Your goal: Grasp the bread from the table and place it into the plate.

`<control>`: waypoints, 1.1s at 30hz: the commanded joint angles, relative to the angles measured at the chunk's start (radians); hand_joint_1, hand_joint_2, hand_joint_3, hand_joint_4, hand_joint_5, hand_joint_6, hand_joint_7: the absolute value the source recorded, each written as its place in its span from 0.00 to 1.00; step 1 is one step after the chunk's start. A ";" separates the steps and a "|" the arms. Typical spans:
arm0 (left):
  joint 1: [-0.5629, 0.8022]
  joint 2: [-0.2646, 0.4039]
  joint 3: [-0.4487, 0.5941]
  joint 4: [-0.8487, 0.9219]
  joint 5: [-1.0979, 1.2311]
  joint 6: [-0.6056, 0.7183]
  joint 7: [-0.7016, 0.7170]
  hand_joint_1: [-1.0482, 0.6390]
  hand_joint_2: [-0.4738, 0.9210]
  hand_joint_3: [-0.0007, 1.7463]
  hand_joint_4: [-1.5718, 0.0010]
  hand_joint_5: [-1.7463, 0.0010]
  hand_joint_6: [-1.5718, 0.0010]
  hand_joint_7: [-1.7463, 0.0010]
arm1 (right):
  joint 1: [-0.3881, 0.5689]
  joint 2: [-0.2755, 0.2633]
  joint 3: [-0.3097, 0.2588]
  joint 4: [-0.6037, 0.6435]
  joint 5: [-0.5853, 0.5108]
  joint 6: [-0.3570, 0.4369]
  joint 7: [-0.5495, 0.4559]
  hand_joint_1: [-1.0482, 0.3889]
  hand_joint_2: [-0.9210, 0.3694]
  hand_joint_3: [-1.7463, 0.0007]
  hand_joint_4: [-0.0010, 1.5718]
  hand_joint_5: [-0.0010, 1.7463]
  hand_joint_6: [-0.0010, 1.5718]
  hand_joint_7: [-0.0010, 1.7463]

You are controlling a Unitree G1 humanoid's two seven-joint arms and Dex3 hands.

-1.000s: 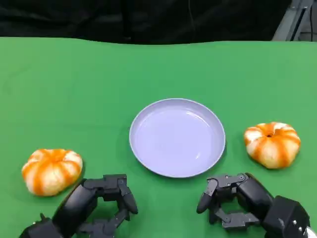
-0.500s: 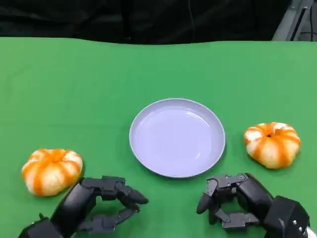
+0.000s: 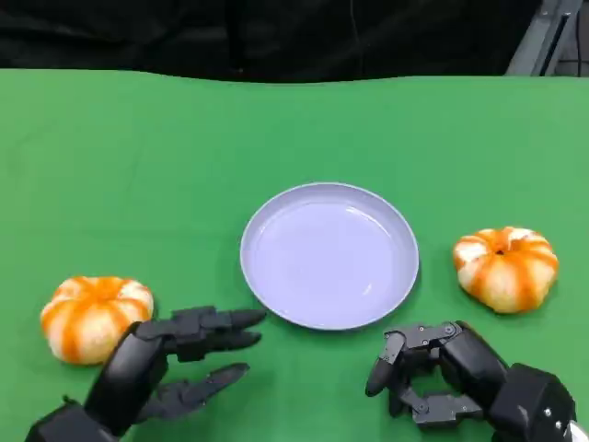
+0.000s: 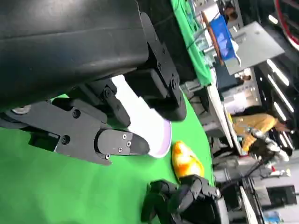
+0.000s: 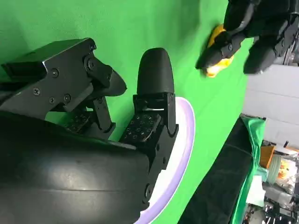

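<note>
Two breads lie on green cloth (image 3: 110,157), largest surface here: a round, smooth lavender plate (image 3: 329,254) holding nothing sits ahead between both hands. Left hand (image 3: 170,354), fingers spread, grips nothing, left bread (image 3: 94,316) just beside it. Right hand (image 3: 433,368) is curled, holding nothing, right bread (image 3: 505,267) beyond. The left wrist view adds a person (image 4: 254,135).

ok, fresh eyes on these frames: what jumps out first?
Probably the two orange-and-white striped breads, one at the table's left and one at its right, flanking an empty lavender plate on the green cloth. Next, the black hands in the foreground: the left hand open beside the left bread, the right hand curled below the plate.
</note>
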 commanded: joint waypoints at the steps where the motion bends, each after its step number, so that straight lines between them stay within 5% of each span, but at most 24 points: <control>1: 0.002 0.037 0.020 -0.036 0.031 -0.042 0.055 0.34 1.00 0.12 0.59 1.00 0.66 1.00 | -0.007 -0.008 -0.009 0.003 0.011 0.006 0.007 0.87 0.23 0.44 0.63 0.75 0.64 0.55; 8: 0.015 0.085 0.053 -0.091 0.215 -0.085 0.243 0.25 1.00 0.12 0.62 1.00 0.74 1.00 | -0.007 -0.010 -0.006 0.000 0.001 0.011 0.000 0.87 0.23 0.44 0.63 0.75 0.64 0.54; 23: 0.040 0.202 0.067 -0.210 0.634 -0.031 0.729 0.22 1.00 0.12 0.66 1.00 0.72 0.99 | -0.007 -0.008 -0.009 0.001 0.012 0.008 0.014 0.87 0.23 0.44 0.63 0.75 0.64 0.53; 33: 0.065 0.304 -0.009 -0.331 0.900 0.228 1.055 0.16 1.00 0.13 0.68 1.00 0.67 0.98 | -0.005 -0.011 -0.007 0.001 0.004 0.000 0.008 0.87 0.24 0.43 0.63 0.75 0.64 0.53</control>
